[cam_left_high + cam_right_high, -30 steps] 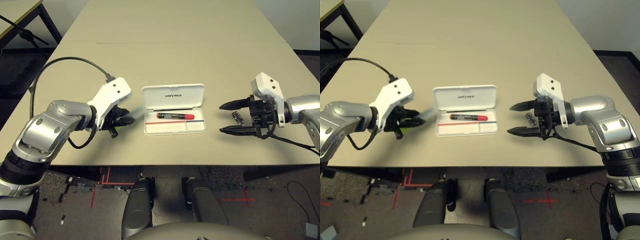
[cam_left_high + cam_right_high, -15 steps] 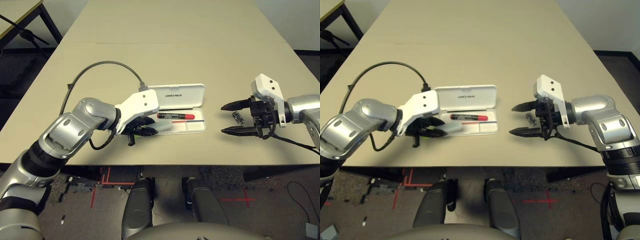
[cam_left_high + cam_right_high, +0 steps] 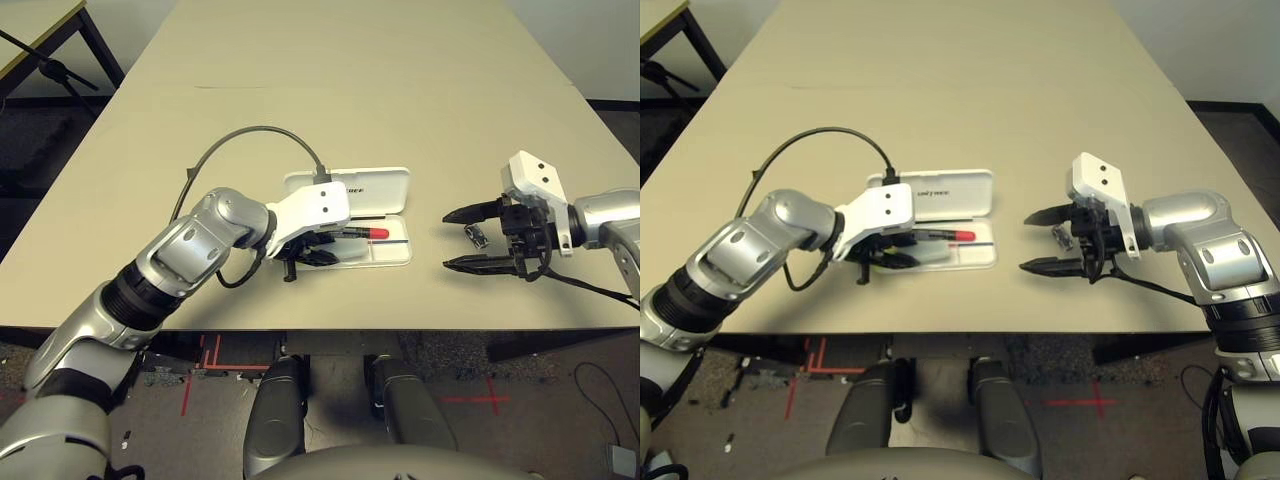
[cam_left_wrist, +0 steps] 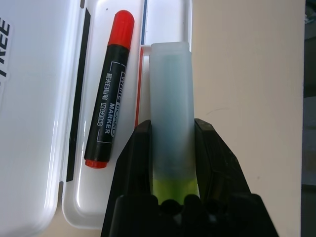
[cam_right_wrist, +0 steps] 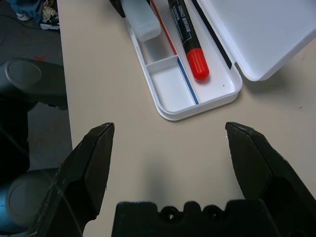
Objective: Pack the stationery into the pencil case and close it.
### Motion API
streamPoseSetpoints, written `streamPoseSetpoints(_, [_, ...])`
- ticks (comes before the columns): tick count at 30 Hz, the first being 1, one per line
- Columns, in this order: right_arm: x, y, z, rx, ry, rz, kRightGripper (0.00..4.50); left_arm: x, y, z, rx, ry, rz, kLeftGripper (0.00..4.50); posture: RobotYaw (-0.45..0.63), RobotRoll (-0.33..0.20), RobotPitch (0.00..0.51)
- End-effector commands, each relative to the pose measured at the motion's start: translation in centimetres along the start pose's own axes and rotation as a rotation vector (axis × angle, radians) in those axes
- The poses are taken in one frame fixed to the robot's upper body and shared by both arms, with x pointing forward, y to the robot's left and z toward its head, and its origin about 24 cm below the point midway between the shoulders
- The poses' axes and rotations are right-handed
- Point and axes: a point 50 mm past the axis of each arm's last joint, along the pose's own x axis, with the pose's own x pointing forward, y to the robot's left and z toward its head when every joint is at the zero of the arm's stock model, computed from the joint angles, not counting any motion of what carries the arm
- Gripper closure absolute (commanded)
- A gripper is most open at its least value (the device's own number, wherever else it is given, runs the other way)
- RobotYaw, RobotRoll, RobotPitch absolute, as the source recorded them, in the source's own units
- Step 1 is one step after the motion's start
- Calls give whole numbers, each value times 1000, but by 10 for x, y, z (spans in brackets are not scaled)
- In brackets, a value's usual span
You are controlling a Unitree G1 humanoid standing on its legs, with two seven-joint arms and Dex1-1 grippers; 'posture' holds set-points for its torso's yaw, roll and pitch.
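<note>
The white pencil case (image 3: 385, 186) lies open mid-table, its lid folded back. The red-and-black marker (image 3: 366, 233) rests in the tray's rear compartment. My left gripper (image 3: 316, 251) is shut on the pale green stick (image 4: 170, 98), held low over the tray's front compartment and parallel to the marker (image 4: 108, 94). Its bright green end sits between the fingers (image 4: 136, 158). To the right of the case, my right gripper (image 3: 468, 238) stands wide open, fingertips pointing at the case. The tiny silver clip (image 3: 476, 236) lies on the table between its fingers.
The beige table (image 3: 340, 90) stretches far back, and its front edge (image 3: 330, 328) runs just below both grippers. A black cable (image 3: 250, 135) loops up from my left wrist. A second table (image 3: 40, 30) stands at the far left.
My left arm has swung right with the green stick, from the table left of the case to above the tray. The right gripper has stayed in place, still open.
</note>
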Motion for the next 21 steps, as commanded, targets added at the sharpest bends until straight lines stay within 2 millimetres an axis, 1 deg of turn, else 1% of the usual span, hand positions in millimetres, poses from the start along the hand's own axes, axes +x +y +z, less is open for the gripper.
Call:
streamPoseSetpoints(1, [-1,2,0,-8,19,3,0,5,-1,2,26,3,-15,3422,4,0,168])
streamPoseSetpoints(8, [-1,3,-1,-9,26,-1,0,7,0,2,31,6,-19,3422,-5,0,171])
streamPoseSetpoints(9, [-1,3,-1,-9,27,-1,0,6,0,2,32,6,-20,2700,-5,0,171])
streamPoseSetpoints(11, [-2,3,-1,-10,29,-3,0,4,1,3,33,-1,-15,2077,-5,0,171])
streamPoseSetpoints(16, [-3,1,-2,-13,31,-9,0,-8,3,2,24,-21,12,154,-7,0,163])
streamPoseSetpoints(17, [-3,0,-2,-14,30,-10,0,-13,4,2,23,-28,20,72,-7,0,163])
streamPoseSetpoints(21, [-3,-1,-3,-15,28,-13,0,-30,3,1,30,-66,51,72,-4,0,158])
